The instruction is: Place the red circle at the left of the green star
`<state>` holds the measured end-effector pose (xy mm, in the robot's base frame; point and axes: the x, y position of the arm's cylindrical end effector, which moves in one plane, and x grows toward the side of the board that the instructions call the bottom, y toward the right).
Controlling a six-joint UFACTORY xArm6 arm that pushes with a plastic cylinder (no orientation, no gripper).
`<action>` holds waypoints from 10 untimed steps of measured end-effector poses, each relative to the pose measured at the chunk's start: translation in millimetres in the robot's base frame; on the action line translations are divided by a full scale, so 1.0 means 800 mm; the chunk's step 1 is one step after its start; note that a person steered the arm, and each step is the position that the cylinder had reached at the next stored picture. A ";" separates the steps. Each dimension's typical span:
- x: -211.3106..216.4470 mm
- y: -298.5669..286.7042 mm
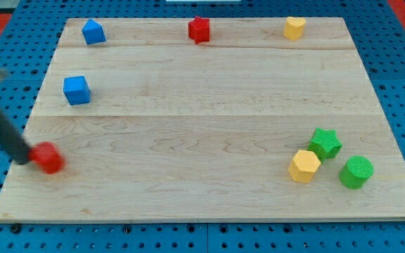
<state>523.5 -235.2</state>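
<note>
One small red circle (48,158) sits near the left edge of the bench (209,197), well apart from the green star (325,143) at the right. It looks light, stiff and quick to slide or roll off line, so push squarely on its left side. No pincer here: my tip (28,159) touches that left side, rod slanting up-left.

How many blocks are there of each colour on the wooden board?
Blue: 2, the blue block and the blue cube
Red: 2, the red star and the red circle
Yellow: 2, the yellow heart and the yellow hexagon
Green: 2, the green star and the green circle
Total: 8
</note>
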 end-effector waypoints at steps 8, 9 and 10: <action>0.015 0.173; 0.014 0.209; 0.014 0.158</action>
<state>534.6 -108.5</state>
